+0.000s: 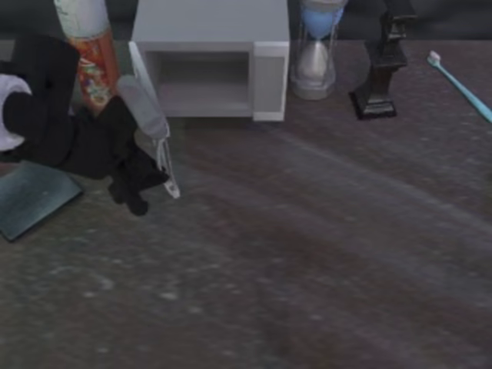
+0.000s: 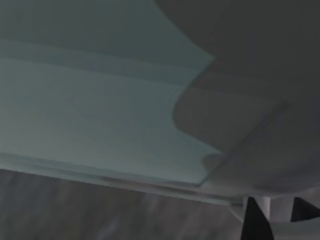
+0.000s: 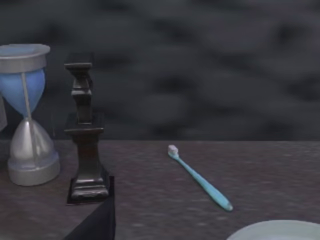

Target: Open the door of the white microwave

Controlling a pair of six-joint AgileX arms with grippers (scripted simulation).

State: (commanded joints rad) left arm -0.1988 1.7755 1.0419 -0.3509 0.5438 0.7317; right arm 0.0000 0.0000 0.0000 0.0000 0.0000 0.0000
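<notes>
The white microwave (image 1: 209, 23) stands at the back of the table, left of centre, its cavity showing. Its door (image 1: 144, 106) has swung out to the left and stands wide open, seen almost edge-on. My left gripper (image 1: 164, 177) is at the door's free end, shut on the thin white handle bar (image 1: 166, 163). In the left wrist view the door's grey window (image 2: 100, 100) fills the picture, and the handle bar (image 2: 265, 202) sits between the dark fingertips (image 2: 255, 222) of the left gripper (image 2: 277, 212). My right arm is outside the top view.
An orange-labelled tube (image 1: 92, 54) stands left of the microwave. A dark flat slab (image 1: 31, 200) lies at the left edge. A blue hourglass (image 1: 315, 54), a dark statuette (image 1: 384, 69) and a teal toothbrush (image 1: 461, 84) are at the back right. A white plate rim (image 3: 280, 231) shows nearby.
</notes>
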